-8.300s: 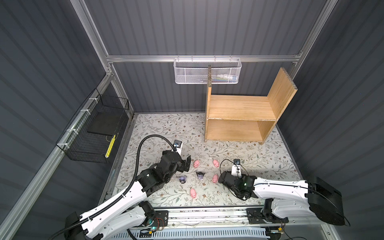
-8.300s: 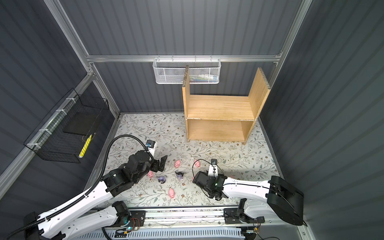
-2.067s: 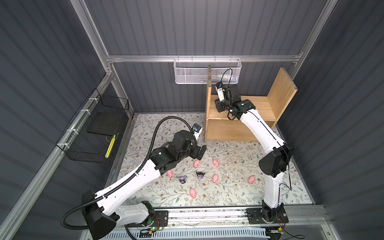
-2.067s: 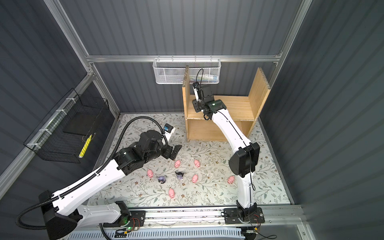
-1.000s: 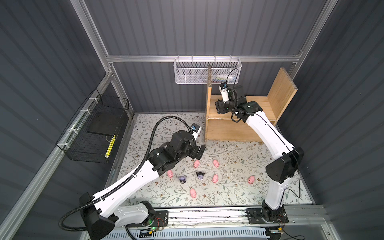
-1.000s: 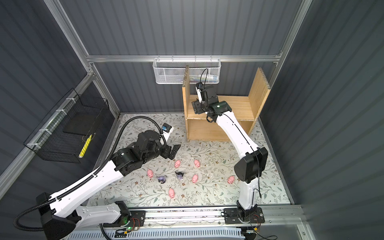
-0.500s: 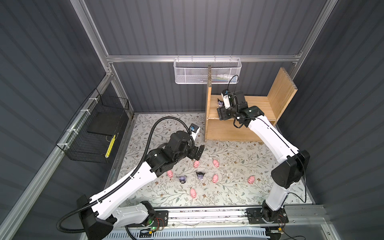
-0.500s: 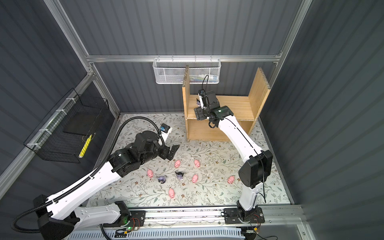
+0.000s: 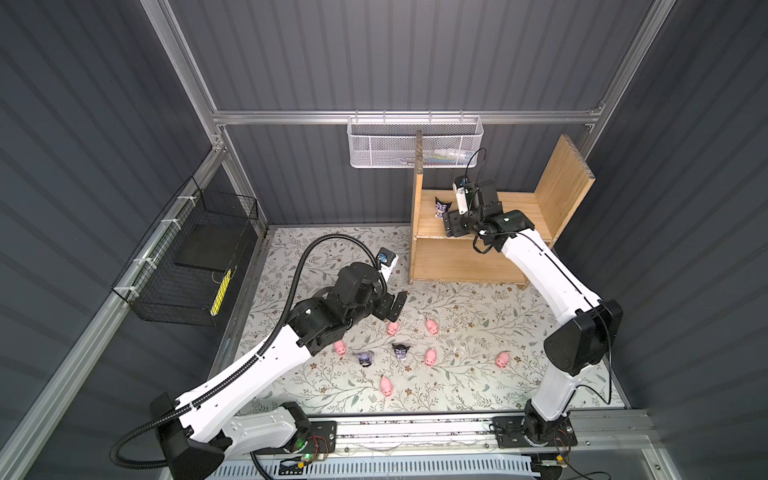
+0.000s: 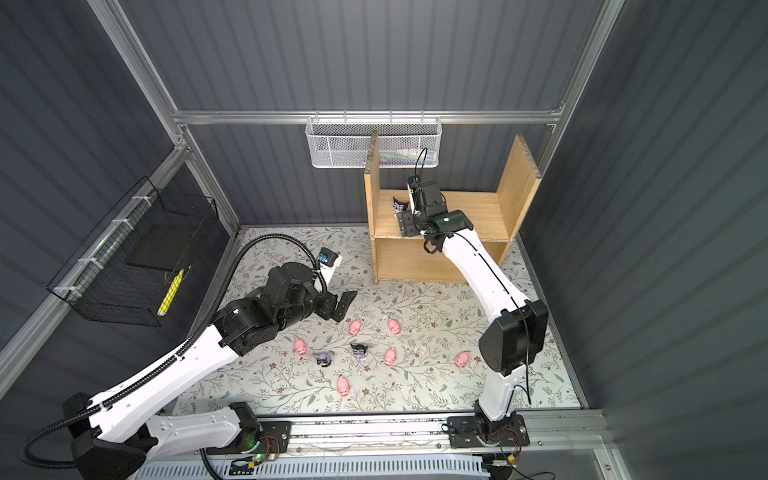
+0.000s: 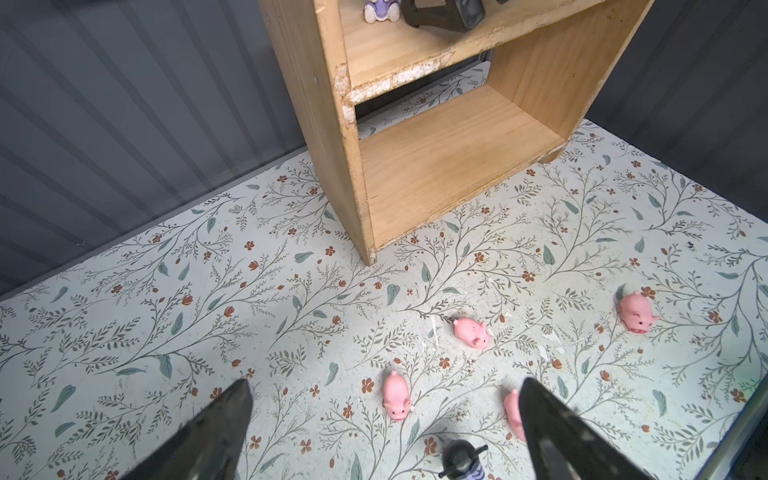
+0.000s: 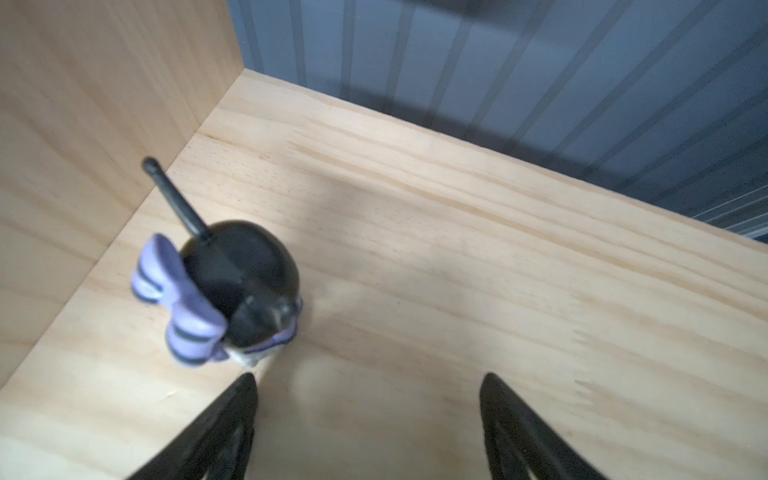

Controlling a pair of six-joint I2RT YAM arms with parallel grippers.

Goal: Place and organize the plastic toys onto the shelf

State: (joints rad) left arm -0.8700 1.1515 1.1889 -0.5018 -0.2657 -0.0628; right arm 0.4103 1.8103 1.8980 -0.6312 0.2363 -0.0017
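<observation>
9 plastic toys are counted in both top views. 1 of them, the shelved figurine [image 9: 441, 206], black-hooded with a purple striped bow, is noted upright on the upper level of the shelf [image 9: 563, 187]. It stands close to the left side board and back from the front edge.

The right gripper [image 12: 369, 380] is held over that same level, just in front of the shelved figurine. Its jaws are spread wide and nothing is seen between them. In the right wrist view 1 fingertip [image 12: 245, 390] is seen just beside the figurine's base. Contact cannot be confirmed because of blur.

The other 8 toys are recorded on the floral mat [image 9: 457, 299], in front of the shelf:
- pig 1 [image 9: 392, 328] and pig 2 [image 9: 432, 327] are placed nearest the shelf.
- pig 3 [image 9: 340, 347], pig 4 [image 9: 430, 356] and pig 5 [image 9: 502, 359] are spread in a loose row in front of them.
- pig 6 [image 9: 387, 386] is set apart, nearest the rail.
- The lavender-hooded figurine [image 9: 365, 358] and the black-hooded floor figurine [image 9: 400, 351] are found side by side, apart, between pig 3 and pig 4.

The left gripper [image 9: 392, 306] is held above the mat, near pig 1. Its jaws are wide apart and nothing is gripped. In the left wrist view pig 1 is seen on the mat between the 2 fingers, and pig 4 is partly hidden by 1 of them.
</observation>
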